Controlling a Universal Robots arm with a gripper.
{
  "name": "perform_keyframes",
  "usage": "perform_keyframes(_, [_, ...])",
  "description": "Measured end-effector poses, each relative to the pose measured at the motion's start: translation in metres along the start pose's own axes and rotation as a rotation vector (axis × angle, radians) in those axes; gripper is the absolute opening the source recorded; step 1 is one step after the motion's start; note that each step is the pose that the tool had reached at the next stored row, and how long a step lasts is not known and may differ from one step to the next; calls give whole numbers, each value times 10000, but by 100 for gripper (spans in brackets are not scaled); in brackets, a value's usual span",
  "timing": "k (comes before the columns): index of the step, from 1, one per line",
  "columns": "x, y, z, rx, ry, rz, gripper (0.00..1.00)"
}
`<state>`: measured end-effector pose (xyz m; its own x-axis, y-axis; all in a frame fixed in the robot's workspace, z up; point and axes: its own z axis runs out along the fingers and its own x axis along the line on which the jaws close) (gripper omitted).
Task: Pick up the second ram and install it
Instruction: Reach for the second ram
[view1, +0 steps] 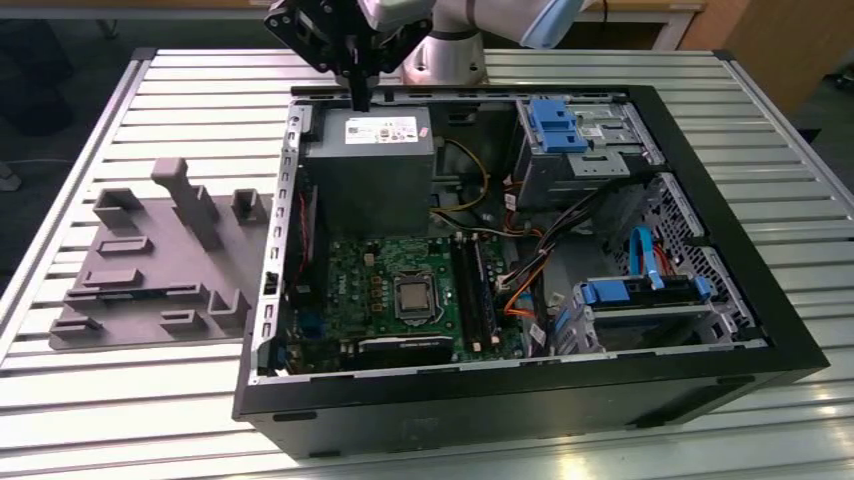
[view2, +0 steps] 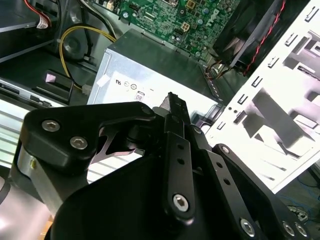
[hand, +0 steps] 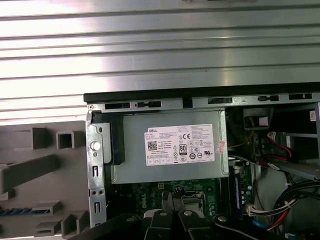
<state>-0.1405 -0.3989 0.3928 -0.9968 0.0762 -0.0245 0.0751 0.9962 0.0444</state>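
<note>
My gripper (view1: 359, 98) hangs over the far rim of the open computer case (view1: 747, 300), above the grey power supply (view1: 367, 165). Its black fingers are pressed together with nothing between them, as both wrist views show (view2: 172, 99) (hand: 175, 194). A thin dark blue strip, apparently the second ram (hand: 20, 211), lies in a slot of the grey holder block (hand: 30, 170) beside the case. In the exterior view that holder block (view1: 147, 265) is on the exterior view's left, well away from my gripper. The long black memory slots (view1: 470, 290) are on the green motherboard (view1: 380, 285).
The case stands on a slatted metal table (view1: 561, 65). Inside it are blue drive brackets (view1: 550, 122), a bundle of cables (view1: 534, 270) and a lower drive cage (view1: 641, 300). The holder block carries upright posts (view1: 180, 185).
</note>
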Motion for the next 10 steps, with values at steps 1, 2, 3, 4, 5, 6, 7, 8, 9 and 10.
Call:
perform_keyframes(1, [4, 0, 0, 0, 0, 0, 11])
perform_keyframes(2, [7, 0, 0, 1, 1, 0, 11])
perform_keyframes(3, [11, -1, 0, 0, 0, 0, 11])
perform_keyframes(4, [15, -1, 0, 0, 0, 0, 11])
perform_keyframes(5, [18, -1, 0, 1, 1, -1, 11])
perform_keyframes(6, [22, -2, 0, 0, 0, 0, 11])
perform_keyframes(7, [26, -2, 1, 0, 0, 0, 11])
perform_keyframes(8, [29, -2, 0, 0, 0, 0, 11])
perform_keyframes(9, [32, -2, 1, 1, 0, 0, 11])
perform_keyframes(10, [36, -3, 1, 0, 0, 0, 11])
